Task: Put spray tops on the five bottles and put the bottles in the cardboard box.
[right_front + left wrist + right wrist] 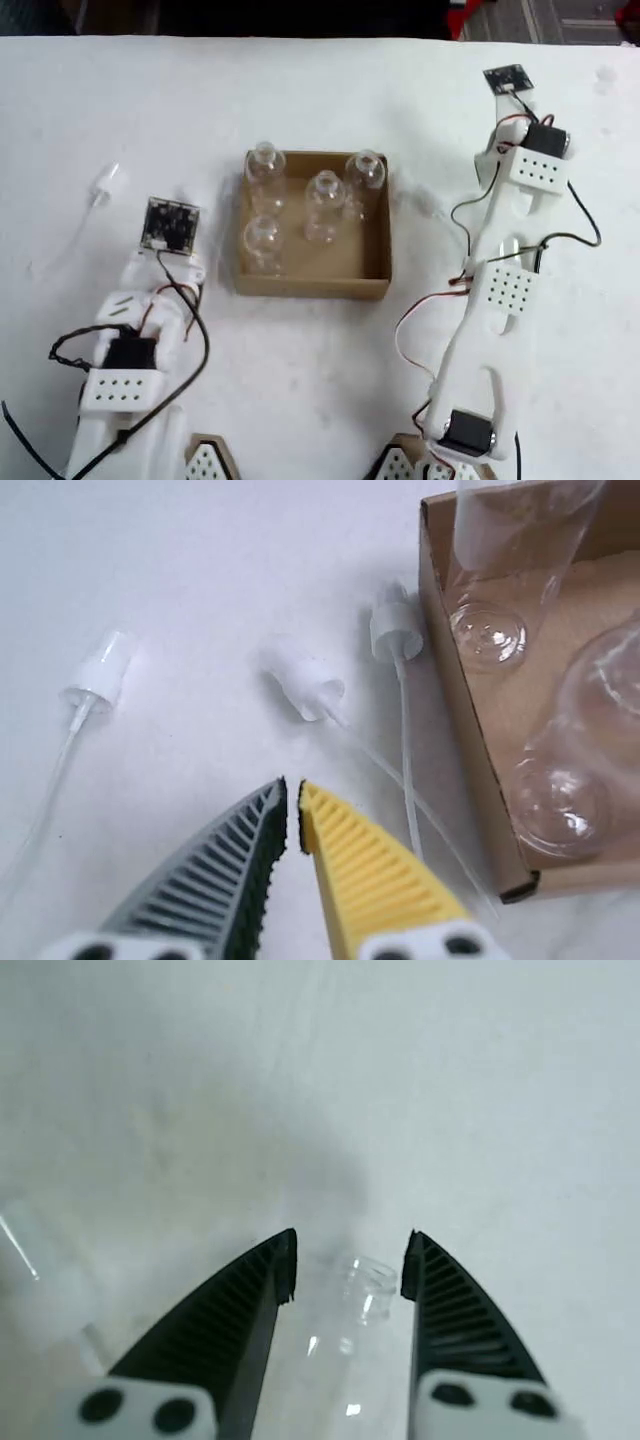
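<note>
- cardboard box: centre of the high view, open side up, on the white table.
- bottles, clear, four, standing inside the box: upper-left corner, upper-right corner, middle, lower left.
- fifth bottle: clear and faint against the table, apparently lying down; neck between the right gripper's fingers, touching neither.
- right gripper: partly open, straddling that neck, gripping nothing.
- right arm: along the right side of the high view, from the lower edge to the upper right.
- left gripper: fingers drawn together to a narrow slit, nothing between them; over bare table, near the spray tops.
- left arm: lower left of the high view, left of the box.
- spray tops, white, three lying on the table ahead of the left gripper: one well apart from the box; one between the other two; one just beside the box wall, dip tube trailing alongside it.
- further entry, high view: one spray top at centre left, well left of the box.
</note>
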